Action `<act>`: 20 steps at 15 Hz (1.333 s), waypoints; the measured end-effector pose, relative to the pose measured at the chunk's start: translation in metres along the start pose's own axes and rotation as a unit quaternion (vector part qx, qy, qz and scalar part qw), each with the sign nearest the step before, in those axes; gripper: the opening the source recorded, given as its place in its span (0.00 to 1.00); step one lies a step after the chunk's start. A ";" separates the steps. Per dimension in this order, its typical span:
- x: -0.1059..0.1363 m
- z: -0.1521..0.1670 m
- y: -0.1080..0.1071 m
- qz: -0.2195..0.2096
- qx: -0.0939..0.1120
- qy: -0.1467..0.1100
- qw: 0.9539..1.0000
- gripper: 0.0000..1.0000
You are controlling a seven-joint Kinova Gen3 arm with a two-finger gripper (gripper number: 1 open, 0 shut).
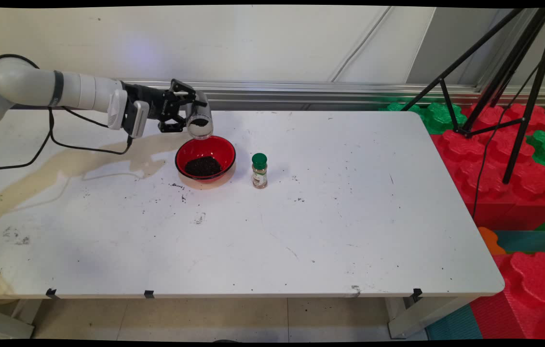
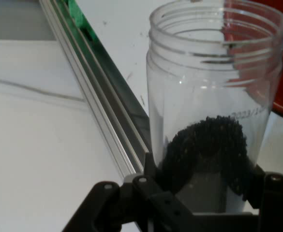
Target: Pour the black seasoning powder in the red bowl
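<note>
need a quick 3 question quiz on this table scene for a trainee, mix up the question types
1. True or false: the clear jar in the gripper is tilted with its open mouth toward the red bowl.
2. Multiple choice: what stands on the table just right of the bowl? A) a blue mug B) a small spice bottle with a green cap C) a spoon
3. Fill in: the bowl holds a pile of dark ____, and some remain inside the jar in the hand view.

Key: 1 true; 2 B; 3 granules. The jaws are closed on the jar's lower body, and stray dark specks lie on the white table near the bowl.
</note>
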 end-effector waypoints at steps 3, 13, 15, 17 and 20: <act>0.001 0.000 0.002 0.036 -0.005 -0.003 0.999 0.00; 0.007 0.000 0.004 0.126 -0.006 -0.008 0.992 0.00; 0.008 0.000 0.004 0.140 -0.005 -0.008 0.990 0.00; 0.009 -0.001 0.003 0.154 -0.003 -0.009 0.988 0.00; 0.011 -0.003 0.001 0.173 -0.001 -0.011 0.985 0.00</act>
